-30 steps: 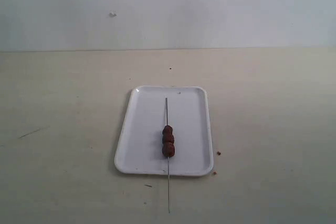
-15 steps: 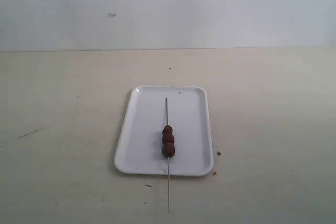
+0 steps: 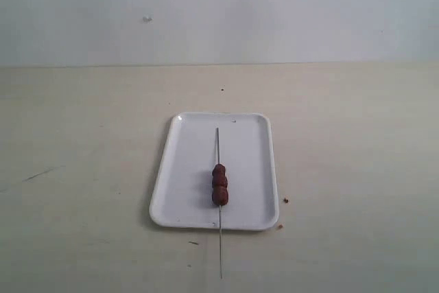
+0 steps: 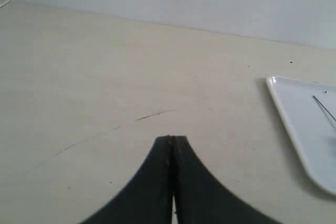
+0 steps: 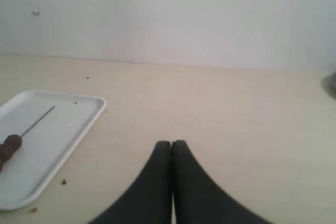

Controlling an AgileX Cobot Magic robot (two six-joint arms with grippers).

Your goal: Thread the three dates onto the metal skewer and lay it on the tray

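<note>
White tray (image 3: 182, 169) sits mid-surface (image 3: 357, 135), long axis running 12 to 6 o'clock in the exterior view. Metal skewer (image 3: 217, 143) lies along that same axis, roughly on the tray's centre line. Its 12 o'clock tip rests inside the tray, short of the far rim. Its 6 o'clock end crosses the near rim and extends out over the surface. The three dates (image 3: 219, 184) are threaded on it, touching one another in a tight row, in the tray's 6 o'clock half. Small reddish crumbs (image 3: 285, 200) lie on the surface just off the tray's 4 to 5 o'clock corner. Left gripper (image 4: 172, 139): fingers pressed together, nothing between them, over bare surface apart from the tray. Right gripper (image 5: 171, 143): likewise pressed together, empty, apart from the tray.
</note>
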